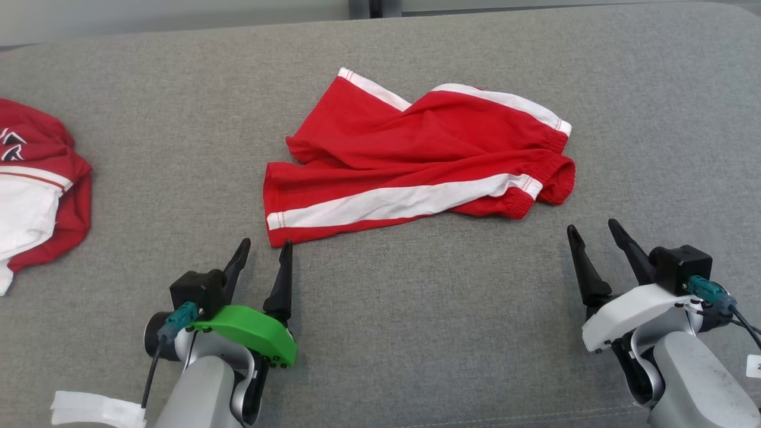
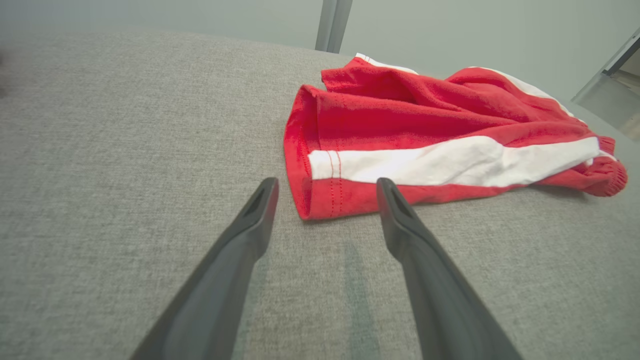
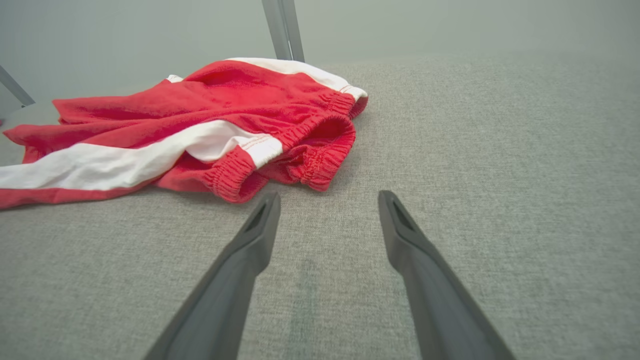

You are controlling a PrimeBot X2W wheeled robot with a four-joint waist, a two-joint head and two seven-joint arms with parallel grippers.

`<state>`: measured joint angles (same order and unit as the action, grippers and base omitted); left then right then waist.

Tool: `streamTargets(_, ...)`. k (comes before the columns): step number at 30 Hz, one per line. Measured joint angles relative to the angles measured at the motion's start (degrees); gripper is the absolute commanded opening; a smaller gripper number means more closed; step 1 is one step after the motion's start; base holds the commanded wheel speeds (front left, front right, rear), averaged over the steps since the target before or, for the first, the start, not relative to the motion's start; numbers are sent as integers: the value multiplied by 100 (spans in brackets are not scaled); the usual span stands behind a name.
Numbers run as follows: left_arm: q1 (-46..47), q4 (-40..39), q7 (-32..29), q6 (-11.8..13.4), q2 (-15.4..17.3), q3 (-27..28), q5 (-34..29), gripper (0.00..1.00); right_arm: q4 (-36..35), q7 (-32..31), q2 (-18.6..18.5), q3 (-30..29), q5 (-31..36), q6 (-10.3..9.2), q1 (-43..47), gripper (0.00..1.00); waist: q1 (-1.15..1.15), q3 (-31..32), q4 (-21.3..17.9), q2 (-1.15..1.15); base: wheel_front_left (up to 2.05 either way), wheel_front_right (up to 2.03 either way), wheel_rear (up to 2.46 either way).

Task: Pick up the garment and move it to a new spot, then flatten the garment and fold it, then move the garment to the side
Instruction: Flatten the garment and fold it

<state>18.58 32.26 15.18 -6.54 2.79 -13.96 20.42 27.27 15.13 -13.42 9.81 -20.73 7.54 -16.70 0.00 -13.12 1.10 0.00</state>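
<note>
The garment (image 1: 416, 160) is a pair of red shorts with white side stripes, lying loosely rumpled on the grey cloth surface (image 1: 416, 333), waistband to the right. My left gripper (image 1: 266, 244) stands open just in front of the leg hem, nothing between its fingers; in the left wrist view the garment (image 2: 440, 130) has its hem corner just beyond that gripper (image 2: 327, 186). My right gripper (image 1: 591, 229) is open too, a short way to the right and front of the waistband. In the right wrist view the garment (image 3: 200, 125) lies ahead and left of that gripper (image 3: 327, 199).
Another red and white piece of clothing (image 1: 35, 184) is bunched at the far left edge. A white plastic part (image 1: 98, 409) shows at the bottom left. A metal post (image 2: 332, 25) stands beyond the far edge of the surface.
</note>
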Motion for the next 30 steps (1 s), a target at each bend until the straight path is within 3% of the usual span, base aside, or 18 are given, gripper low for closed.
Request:
streamTargets(9,300,583,-1,-52,-2,57,321,97,9,0,30,125,0,-1,-80,100,0,-227,-295,-1,0,0,0)
streamTargets(10,319,612,-1,-53,-2,44,350,62,10,0,27,125,-4,0,-80,100,0,-248,-316,-1,0,0,0)
streamTargets(12,323,637,-1,-58,-2,23,436,0,18,0,21,107,-29,-1,-79,100,0,-278,-342,-1,0,0,0)
streamTargets(30,-370,422,-1,-85,36,-141,424,0,254,0,145,256,-148,0,128,100,0,173,80,-1,0,0,0)
